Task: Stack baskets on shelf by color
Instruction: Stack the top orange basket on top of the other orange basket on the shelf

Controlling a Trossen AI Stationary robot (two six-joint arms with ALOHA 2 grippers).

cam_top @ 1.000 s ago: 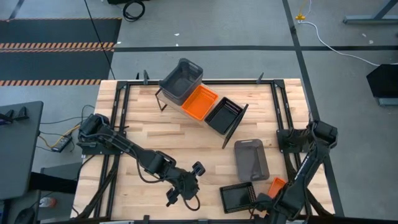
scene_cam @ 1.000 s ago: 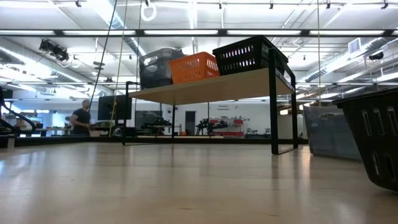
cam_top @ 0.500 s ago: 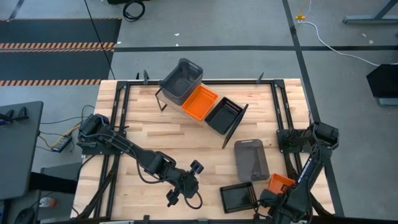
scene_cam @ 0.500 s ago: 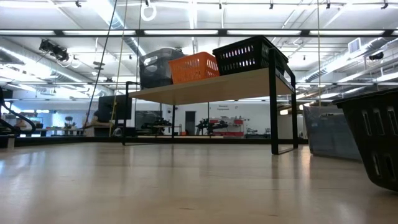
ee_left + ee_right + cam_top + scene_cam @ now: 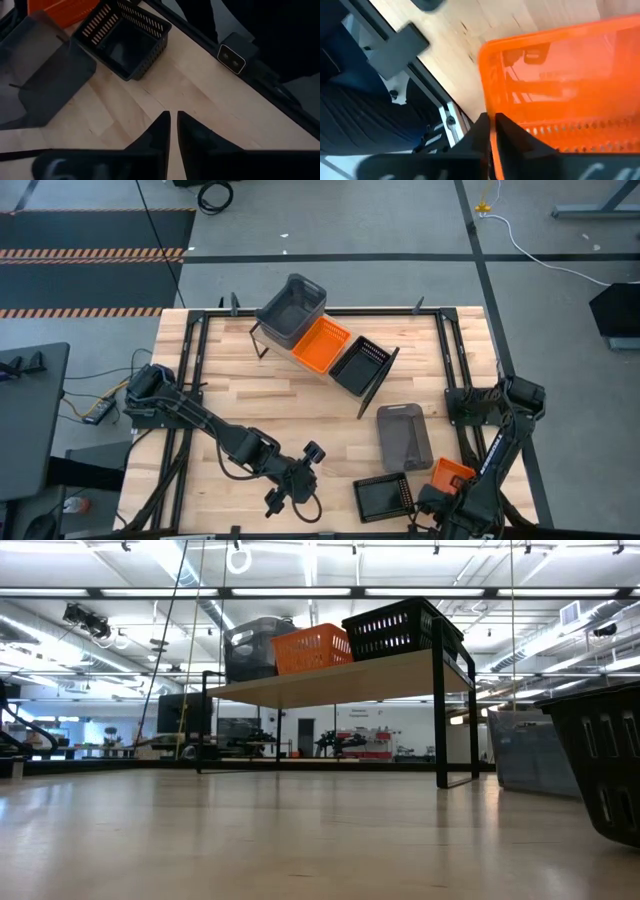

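At the near right corner of the surface (image 5: 300, 395), the right gripper (image 5: 491, 131) is closed on the rim of an orange basket (image 5: 449, 475), just right of a black basket (image 5: 383, 498) and near a grey basket (image 5: 405, 436). Farther back, the shelf (image 5: 372, 393) carries three baskets: grey (image 5: 291, 309), orange (image 5: 321, 345), black (image 5: 358, 364). The left gripper (image 5: 173, 131) hangs near the front edge, fingers nearly together, holding nothing.
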